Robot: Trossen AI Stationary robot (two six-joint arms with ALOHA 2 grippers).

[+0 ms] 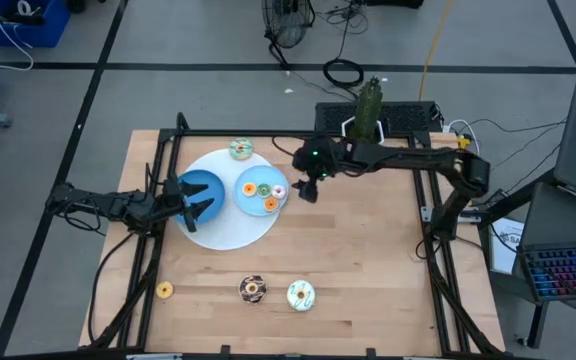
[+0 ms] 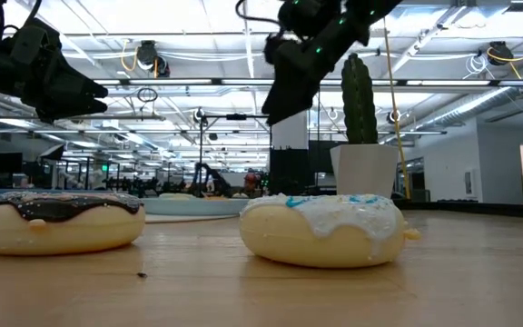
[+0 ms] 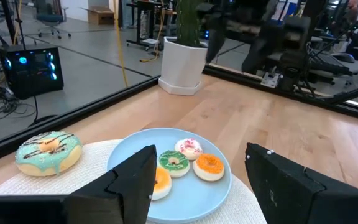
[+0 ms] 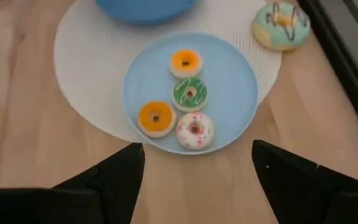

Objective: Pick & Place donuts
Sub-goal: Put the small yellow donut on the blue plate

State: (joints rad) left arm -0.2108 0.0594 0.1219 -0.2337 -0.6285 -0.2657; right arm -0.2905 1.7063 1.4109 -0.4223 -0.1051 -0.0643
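Four small donuts, two orange (image 4: 155, 118), one green (image 4: 189, 93) and one white with pink sprinkles (image 4: 194, 129), lie on the light blue plate (image 1: 251, 205). A mint donut (image 1: 241, 150) lies on the white mat's far edge. A small yellow donut (image 1: 165, 290), a chocolate donut (image 1: 253, 289) and a white-and-blue donut (image 1: 300, 295) lie near the table's front edge. My right gripper (image 1: 308, 186) hangs open and empty just right of the plate, above the table. My left gripper (image 1: 198, 199) is open and empty above the dark blue bowl (image 1: 208, 186).
The round white mat (image 1: 230, 228) carries the bowl and the plate. A potted cactus (image 1: 367, 110) stands at the table's far edge. Black frame rails run along the table's sides. Bare wood lies between the mat and the front donuts.
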